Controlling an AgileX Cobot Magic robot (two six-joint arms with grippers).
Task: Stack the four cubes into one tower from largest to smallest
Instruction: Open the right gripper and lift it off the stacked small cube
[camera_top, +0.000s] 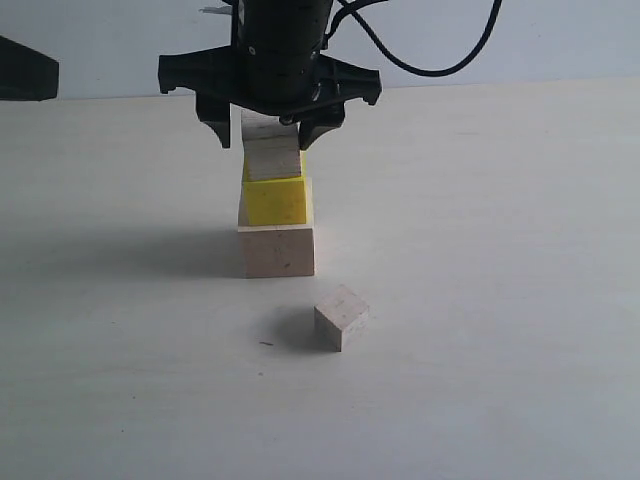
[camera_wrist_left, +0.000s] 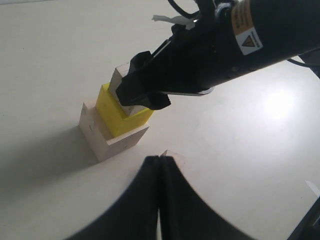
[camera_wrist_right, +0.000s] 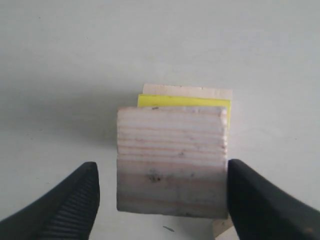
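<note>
- Nearest me, the loose small cube (camera_top: 341, 317) sits alone on the table (camera_top: 520, 300), turned corner-on, in front of the stack and well apart from it. It's pale wood and not yet stacked, so that's the job left.
- The left end effector (camera_wrist_left: 159, 162) hangs over that side with its fingers pressed together and nothing between them.
- Next back is the tower (camera_top: 277, 215), and I count three of four levels. The large pale cube (camera_top: 279, 252) is on the table, with the yellow cube (camera_top: 277, 202) on it, set a little off-centre.
- On the yellow one sits the top small cube (camera_top: 273, 160), with clear grain lines across its face.
- The right end effector (camera_top: 270, 135) straddles that top cube with its jaws spread. From the wrist I see a clear gap on one side, while the other finger is just beside the wood. I judge the cube released, resting on its own.
</note>
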